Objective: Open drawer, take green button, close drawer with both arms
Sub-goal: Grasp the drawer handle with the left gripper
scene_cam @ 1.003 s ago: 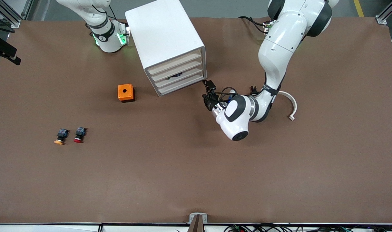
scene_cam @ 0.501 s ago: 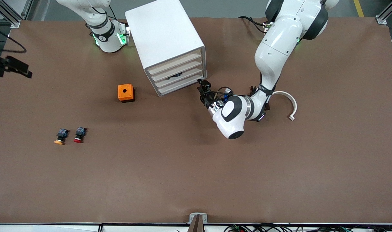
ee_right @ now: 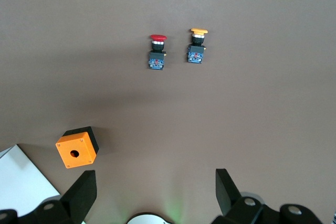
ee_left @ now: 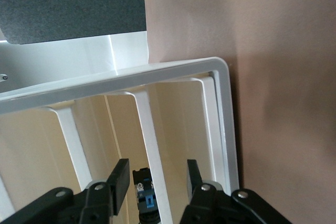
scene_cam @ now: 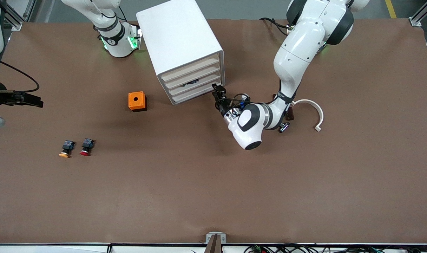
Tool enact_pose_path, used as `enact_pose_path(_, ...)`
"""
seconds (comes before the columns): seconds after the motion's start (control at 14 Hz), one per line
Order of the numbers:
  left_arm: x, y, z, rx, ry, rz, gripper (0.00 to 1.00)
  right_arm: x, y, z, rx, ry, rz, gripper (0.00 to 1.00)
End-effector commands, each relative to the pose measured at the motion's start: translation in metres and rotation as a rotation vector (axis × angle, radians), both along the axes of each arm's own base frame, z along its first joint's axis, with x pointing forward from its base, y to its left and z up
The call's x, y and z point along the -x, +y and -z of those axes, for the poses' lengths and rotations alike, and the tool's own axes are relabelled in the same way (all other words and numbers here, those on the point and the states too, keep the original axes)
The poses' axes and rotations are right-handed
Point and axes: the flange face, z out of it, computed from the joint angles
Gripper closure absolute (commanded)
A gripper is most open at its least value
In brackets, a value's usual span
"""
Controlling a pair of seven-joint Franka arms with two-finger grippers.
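While the left gripper (ee_left: 156, 182) held its fingers (ee_left: 119, 178) apart at the pale beige-fronted white plastic drawer (scene_cam: 196, 85), we judged it light, stiff, smooth, best hooked by its front edge, as the right gripper (ee_right: 155, 192) waited wide open above the bench (scene_cam: 213, 182).

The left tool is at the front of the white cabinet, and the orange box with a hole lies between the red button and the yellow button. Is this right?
Not quite. The left tool is at the cabinet, but the front view shows the orange box standing beside the cabinet, apart from the red button and yellow button.
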Motion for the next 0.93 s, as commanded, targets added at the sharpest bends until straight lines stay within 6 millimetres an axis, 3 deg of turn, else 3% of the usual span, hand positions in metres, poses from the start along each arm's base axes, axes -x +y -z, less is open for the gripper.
enact_pose_path(0.0,0.016,-0.018,0.009,-0.015,0.055,0.014,0.49,-0.002,-0.003,-0.01,0.02,-0.01,-0.009,0.0)
enact_pose_path(0.36,0.048,-0.037,0.019,-0.024,0.098,0.072,0.5,-0.002,0.005,-0.011,0.014,-0.015,-0.008,0.0)
enact_pose_path(0.57,0.065,-0.045,0.013,-0.001,0.15,0.124,0.65,-0.004,0.006,-0.012,0.012,-0.028,-0.004,0.0)
enact_pose_path(0.86,0.063,-0.042,0.013,-0.01,0.161,0.116,0.9,-0.002,0.017,-0.013,0.026,-0.027,0.085,0.0)
